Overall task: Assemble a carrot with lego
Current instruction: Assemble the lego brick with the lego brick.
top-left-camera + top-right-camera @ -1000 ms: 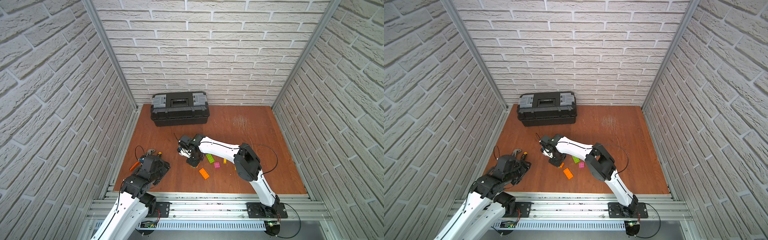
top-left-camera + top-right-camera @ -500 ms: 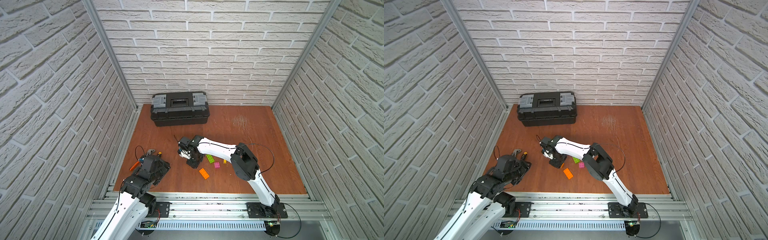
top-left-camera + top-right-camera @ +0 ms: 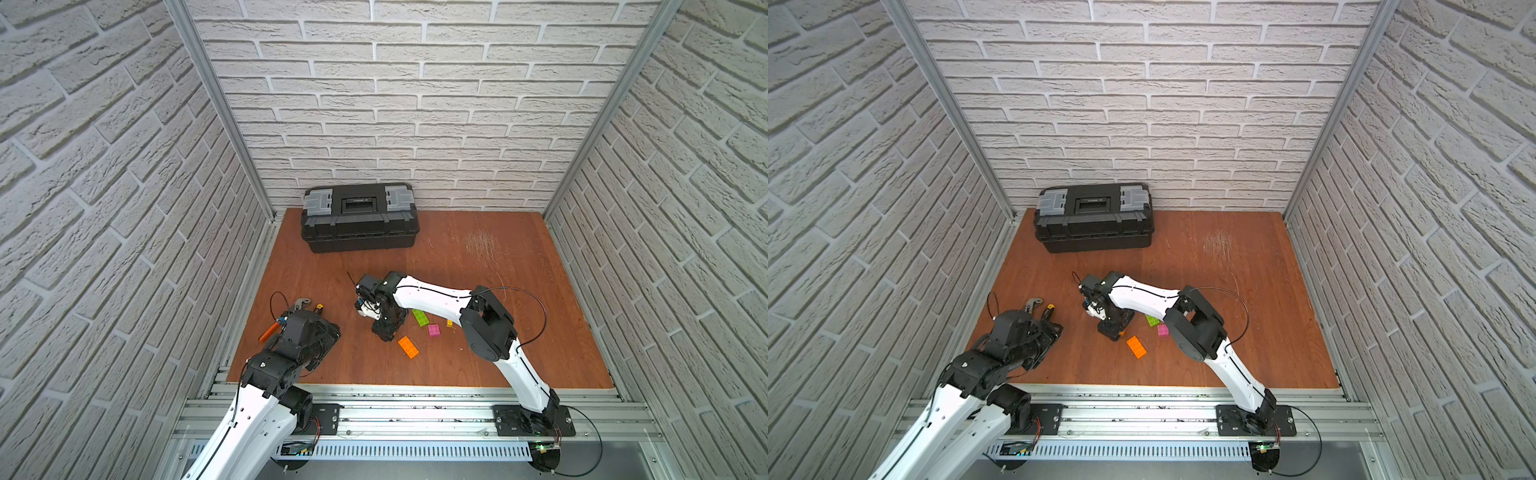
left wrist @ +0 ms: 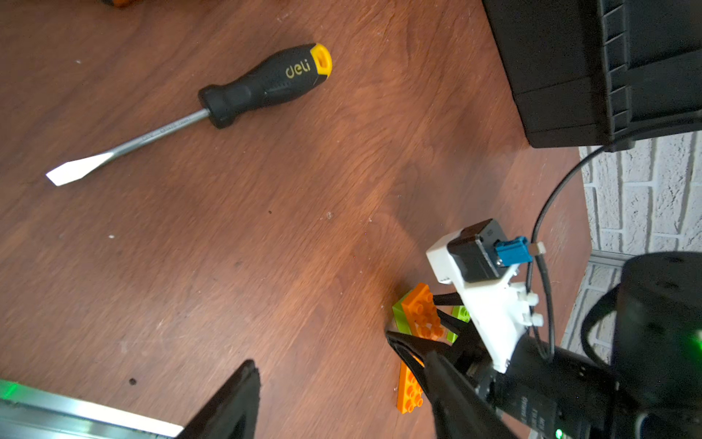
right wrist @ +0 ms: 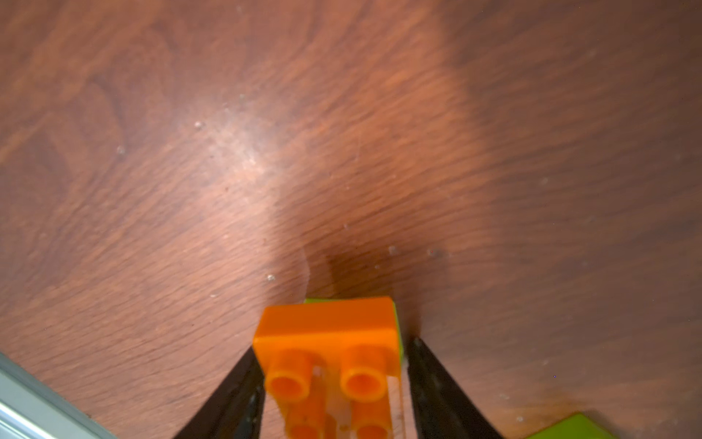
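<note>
Right fingers (image 5: 239,399) straddle the partly built carrot (image 5: 326,330), an orange studded plastic brick seated on a lime-green one. One finger looks to be against its side and a thin gap shows at the other, so parted, not clamped. Stack is tilted between them, low over the brown wooden surface (image 3: 498,270), roughly mid-width and toward the front; can't tell if it touches down. Left wrist view shows orange studs on top with a green edge underneath. In both top views the wrist covers nearly all of it. Loose lego (image 3: 1136,347) lies flat just to the right of the stack: long orange brick (image 3: 408,347) nearest the front, long lime-green brick (image 3: 420,318), pink brick (image 3: 434,330), tiny yellow brick (image 3: 450,323), each apart from the others. Left fingers (image 4: 237,410) are spread wide with nothing between them, low at front-left. Near them are a flat screwdriver with black handle and yellow cap (image 4: 266,81) and orange-handled pliers (image 3: 269,331). Black plastic toolbox (image 3: 359,224), closed, sits against the back wall, well apart from the bricks.
</note>
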Robot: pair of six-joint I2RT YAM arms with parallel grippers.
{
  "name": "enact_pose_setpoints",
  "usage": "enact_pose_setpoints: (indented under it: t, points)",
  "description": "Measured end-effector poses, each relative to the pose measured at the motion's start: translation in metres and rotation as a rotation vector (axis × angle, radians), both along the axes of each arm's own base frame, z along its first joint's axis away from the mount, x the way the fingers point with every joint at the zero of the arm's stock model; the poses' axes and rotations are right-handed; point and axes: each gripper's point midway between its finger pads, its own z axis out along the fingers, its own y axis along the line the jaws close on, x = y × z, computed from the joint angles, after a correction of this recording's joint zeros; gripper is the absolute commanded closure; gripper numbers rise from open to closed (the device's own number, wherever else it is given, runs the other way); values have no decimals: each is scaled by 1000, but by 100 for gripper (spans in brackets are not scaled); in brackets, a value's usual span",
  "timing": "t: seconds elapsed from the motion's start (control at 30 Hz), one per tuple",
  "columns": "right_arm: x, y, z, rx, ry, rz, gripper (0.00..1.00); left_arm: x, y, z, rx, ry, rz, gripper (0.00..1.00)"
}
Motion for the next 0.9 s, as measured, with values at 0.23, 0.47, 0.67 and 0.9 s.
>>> enact_pose_setpoints:
  t: [0.23,0.47,0.67,0.9]
  points:
    - [1,-8,4,-17,18,-18,21,0,0,0,0,0,-1,27]
    - [10,-6,28,21,-4,-41,22,0,0,0,2,1,-2,27]
    - [13,-3,62,85,-27,-51,25,0,0,0,4,2,-4,27]
    - [10,0,78,122,-28,-70,71,0,0,-2,9,15,-4,27]
